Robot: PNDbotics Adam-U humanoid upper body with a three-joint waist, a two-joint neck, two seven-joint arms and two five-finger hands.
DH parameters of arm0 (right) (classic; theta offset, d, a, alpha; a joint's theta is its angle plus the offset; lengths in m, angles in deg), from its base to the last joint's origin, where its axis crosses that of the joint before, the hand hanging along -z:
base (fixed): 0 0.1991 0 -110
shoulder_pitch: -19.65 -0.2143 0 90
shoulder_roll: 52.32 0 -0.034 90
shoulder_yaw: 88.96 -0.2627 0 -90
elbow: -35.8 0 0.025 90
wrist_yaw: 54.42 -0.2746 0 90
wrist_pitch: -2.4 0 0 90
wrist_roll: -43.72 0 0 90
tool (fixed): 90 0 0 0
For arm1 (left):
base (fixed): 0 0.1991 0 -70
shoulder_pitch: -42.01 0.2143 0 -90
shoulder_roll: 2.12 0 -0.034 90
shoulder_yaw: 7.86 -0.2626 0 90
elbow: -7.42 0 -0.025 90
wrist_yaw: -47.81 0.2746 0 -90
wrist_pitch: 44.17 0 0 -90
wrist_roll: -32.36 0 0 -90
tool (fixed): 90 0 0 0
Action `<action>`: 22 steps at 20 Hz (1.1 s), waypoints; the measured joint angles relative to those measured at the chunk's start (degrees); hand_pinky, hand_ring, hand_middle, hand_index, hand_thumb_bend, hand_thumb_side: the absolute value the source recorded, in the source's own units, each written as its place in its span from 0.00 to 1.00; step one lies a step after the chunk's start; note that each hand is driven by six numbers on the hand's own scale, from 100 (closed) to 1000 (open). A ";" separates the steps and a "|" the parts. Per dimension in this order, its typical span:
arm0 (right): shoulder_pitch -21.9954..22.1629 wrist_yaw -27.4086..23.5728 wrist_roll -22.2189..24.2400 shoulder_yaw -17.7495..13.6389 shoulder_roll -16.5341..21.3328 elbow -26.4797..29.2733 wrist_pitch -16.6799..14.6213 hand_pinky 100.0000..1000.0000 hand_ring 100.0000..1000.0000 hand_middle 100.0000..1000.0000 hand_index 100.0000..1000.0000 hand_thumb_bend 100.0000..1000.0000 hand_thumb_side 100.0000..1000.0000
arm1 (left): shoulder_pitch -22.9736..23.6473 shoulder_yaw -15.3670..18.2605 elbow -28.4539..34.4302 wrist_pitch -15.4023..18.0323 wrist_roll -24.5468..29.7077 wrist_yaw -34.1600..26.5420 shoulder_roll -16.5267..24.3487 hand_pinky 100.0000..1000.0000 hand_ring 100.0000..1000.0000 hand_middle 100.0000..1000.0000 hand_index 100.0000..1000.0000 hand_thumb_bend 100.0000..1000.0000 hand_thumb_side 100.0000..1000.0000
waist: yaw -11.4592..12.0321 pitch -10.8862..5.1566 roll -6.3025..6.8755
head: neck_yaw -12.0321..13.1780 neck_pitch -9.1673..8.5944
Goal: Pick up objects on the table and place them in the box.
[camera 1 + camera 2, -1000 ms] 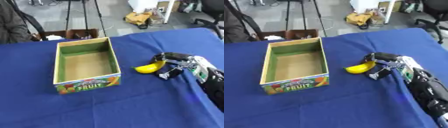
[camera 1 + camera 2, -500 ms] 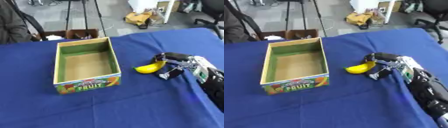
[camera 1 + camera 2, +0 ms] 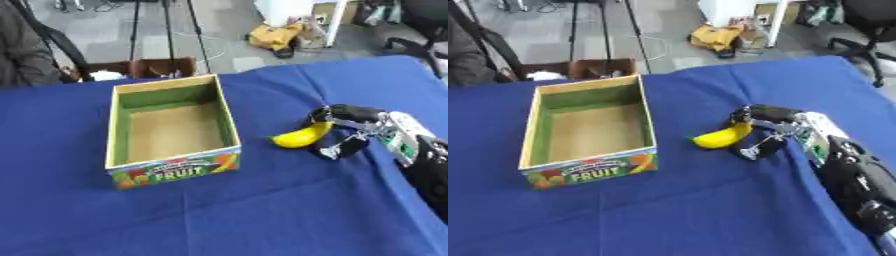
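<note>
In the left eye view, a blue table [image 3: 219, 210] fills most of the picture. A cardboard box [image 3: 171, 131] stands on it left of centre, open at the top, with green inner walls, a bare brown floor and the word FRUIT printed on its near side. Nothing lies inside it. To the right of the box, apart from it, a yellow banana [image 3: 300, 136] lies on the cloth. The right hand [image 3: 350, 131] comes in from the right edge on a black and silver arm; its fingers curl over the banana's right end from above and its thumb sits below, so the hand is closing round the fruit. The banana's left tip points toward the box and sticks out free of the hand.

In the right eye view, the same layout shows shifted leftward. The box sits at the left, the banana near the middle, and the right hand's dark fingers [image 3: 759, 112] wrap the upper right end of the banana while the thumb rests on the cloth just below it. The left hand shows in neither view.
</note>
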 measured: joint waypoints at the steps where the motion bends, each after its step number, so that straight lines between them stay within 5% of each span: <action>1: 0.00 -0.01 0.00 0.00 0.00 0.02 0.00 0.87 0.76 0.64 0.58 0.00 0.14 | 0.00 0.00 0.00 -0.03 -0.03 0.00 0.00 0.45 0.67 0.42 0.52 0.16 1.00 | -0.01 0.00 -0.05 | 0.01 0.00; 15: -1.49 -2.60 -0.49 0.04 1.52 2.89 -0.49 0.88 0.76 0.65 0.58 0.00 0.13 | -0.02 0.02 0.00 -0.32 -0.26 -0.03 0.01 0.45 0.67 0.42 0.52 0.16 1.00 | -0.15 -0.40 -0.69 | 0.70 -0.04; 16: -1.76 -2.91 -0.49 0.07 1.54 3.19 -0.49 0.88 0.76 0.65 0.58 0.00 0.19 | -0.07 0.02 0.00 -0.34 -0.25 -0.05 0.01 0.45 0.67 0.42 0.52 0.16 1.00 | -0.02 -0.42 -0.80 | 0.71 -0.04; 17: -2.14 -3.30 -0.48 0.14 1.54 3.61 -0.48 0.88 0.76 0.65 0.58 0.00 0.12 | -0.10 0.02 0.00 -0.36 -0.24 -0.06 0.02 0.45 0.67 0.42 0.52 0.16 1.00 | 0.15 -0.45 -0.87 | 0.72 -0.04; 22: -4.08 -6.46 -0.18 1.16 1.59 6.66 -0.18 0.88 0.76 0.65 0.58 0.00 0.12 | -0.17 0.01 0.00 -0.47 -0.15 -0.31 0.05 0.45 0.67 0.42 0.52 0.17 1.00 | 1.00 -0.88 -1.14 | 0.72 -0.04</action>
